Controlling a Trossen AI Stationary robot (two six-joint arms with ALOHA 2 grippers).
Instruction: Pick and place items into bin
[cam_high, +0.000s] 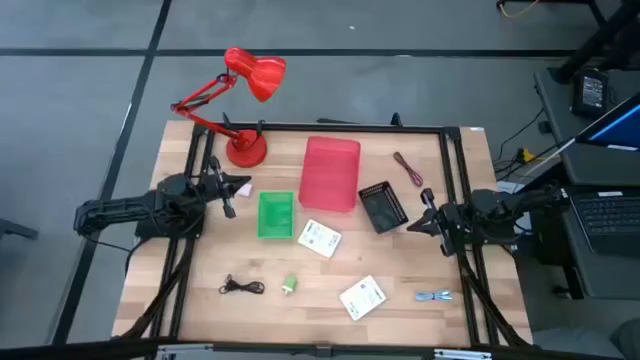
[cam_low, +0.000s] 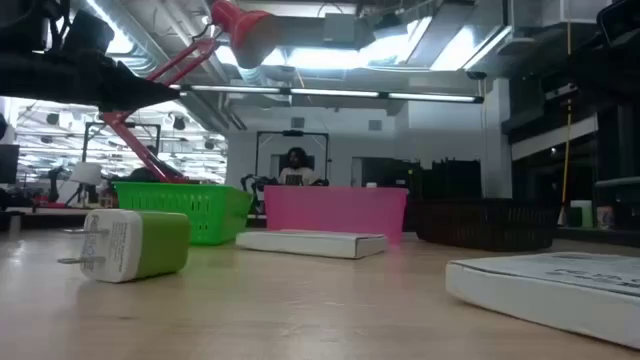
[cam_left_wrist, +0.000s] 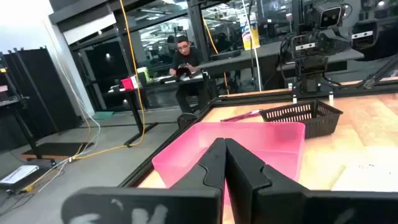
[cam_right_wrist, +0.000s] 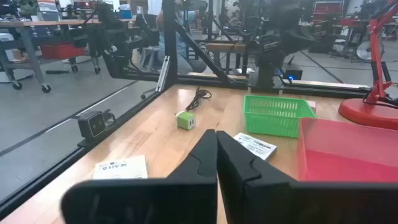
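Note:
Loose items lie flat on the wooden table: two white packets (cam_high: 320, 238) (cam_high: 362, 296), a black coiled cable (cam_high: 241, 286), a small green plug piece (cam_high: 290, 285), a maroon cable (cam_high: 408, 168) and a blue-grey cable (cam_high: 433, 296). Three bins stand mid-table: pink (cam_high: 330, 172), green mesh (cam_high: 276, 214) and black mesh (cam_high: 382, 206). My left gripper (cam_high: 235, 188) hovers shut at the table's left, pointing toward the pink bin (cam_left_wrist: 273, 140). My right gripper (cam_high: 415, 222) hovers shut at the right, beside the black bin. Neither holds anything.
A red desk lamp (cam_high: 248, 100) stands at the far left corner, its head reaching out past the far edge. A black frame runs along the table's edges. A person sits in the room beyond the table (cam_left_wrist: 183, 59). Bare wood lies between the near-edge items.

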